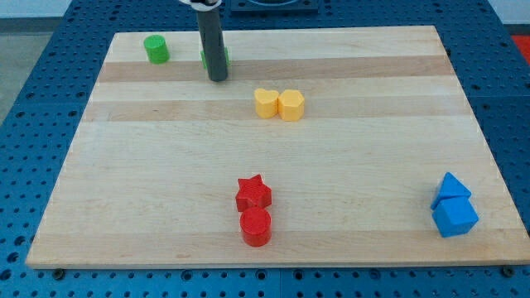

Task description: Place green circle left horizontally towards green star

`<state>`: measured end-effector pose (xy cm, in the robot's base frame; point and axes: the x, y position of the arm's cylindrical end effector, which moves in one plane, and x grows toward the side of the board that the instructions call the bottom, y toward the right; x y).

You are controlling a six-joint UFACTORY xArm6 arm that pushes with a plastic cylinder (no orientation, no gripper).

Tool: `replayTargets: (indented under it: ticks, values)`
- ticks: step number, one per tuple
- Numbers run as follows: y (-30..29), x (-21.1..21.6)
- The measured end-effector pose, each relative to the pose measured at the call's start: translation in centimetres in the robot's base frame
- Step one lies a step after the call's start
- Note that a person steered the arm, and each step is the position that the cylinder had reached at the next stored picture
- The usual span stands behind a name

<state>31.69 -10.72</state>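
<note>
The green circle point(155, 49) stands near the board's top left corner. The green star point(225, 58) is to its right, mostly hidden behind my dark rod; only green edges show on either side. My tip point(217, 79) rests on the board just below the green star, to the right of the green circle and apart from it.
A yellow heart point(266, 103) and a yellow hexagon point(291, 105) touch each other right of my tip. A red star point(253, 194) and a red circle point(256, 227) sit at bottom centre. A blue triangle point(451, 189) and a blue cube point(455, 217) sit at bottom right.
</note>
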Motion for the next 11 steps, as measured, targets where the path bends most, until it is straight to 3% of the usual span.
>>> replayTargets:
  ticks: [1,4,5,6,7,11]
  values:
    - [-5.0,0.8]
    - [-18.3,-5.3]
    - [-18.4,-10.8]
    - [-15.7,-12.5]
    - [-12.2,-12.0]
    - [-11.9,-6.5]
